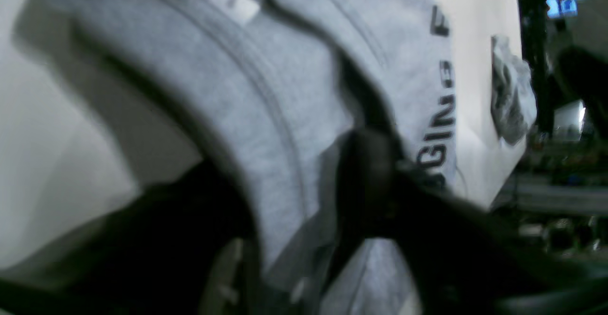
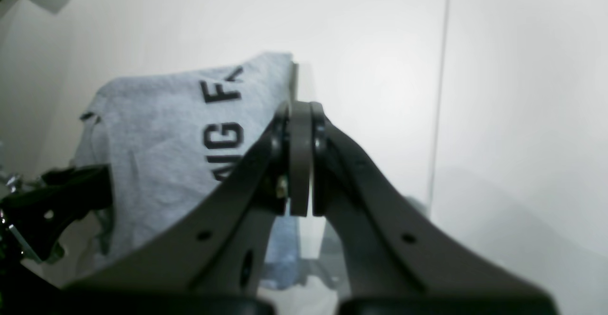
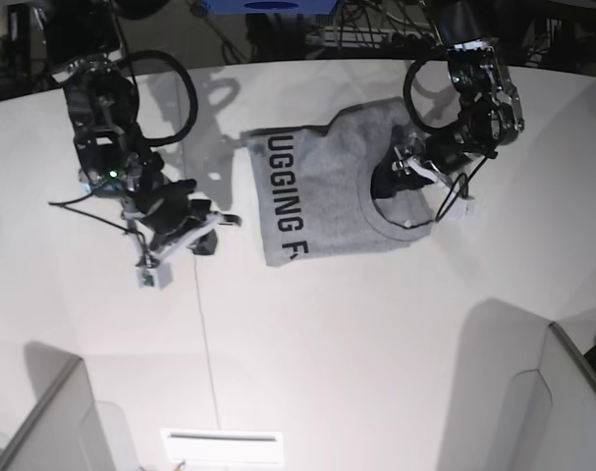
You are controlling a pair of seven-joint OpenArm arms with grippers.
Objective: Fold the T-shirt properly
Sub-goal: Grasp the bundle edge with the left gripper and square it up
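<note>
In the left wrist view, blurred, the T-shirt (image 1: pixel 294 115) fills most of the picture: a thick grey roll of cloth with a stitched hem or neck band arching over the camera, a small pale label near the top, and black block letters running down the side of the shirt that faces the white worktop (image 1: pixel 479 91). The left gripper (image 1: pixel 375 182) shows only as a dark shape pressed into the cloth below that lettering; it seems to have fabric between its jaws, but the blur leaves me unable to tell whether they are clenched on it or slack. In the right wrist view the right gripper (image 2: pixel 300 163) has its jaws clenched together on nothing, hanging over bare worktop, with the shirt lying beyond it and to its left, lettered side up. In the base view the shirt lies on the worktop as a compact, roughly square bundle, not spread out, so some folding looks done already: the lettered panel is on the shirt's side nearest the right gripper (image 3: pixel 194 218), which is well apart from it, while the left gripper (image 3: pixel 401 177) sits on the shirt's opposite, rumpled edge. That edge looks bunched and uneven, so I judge the last fold and a tidy-up are left.
</note>
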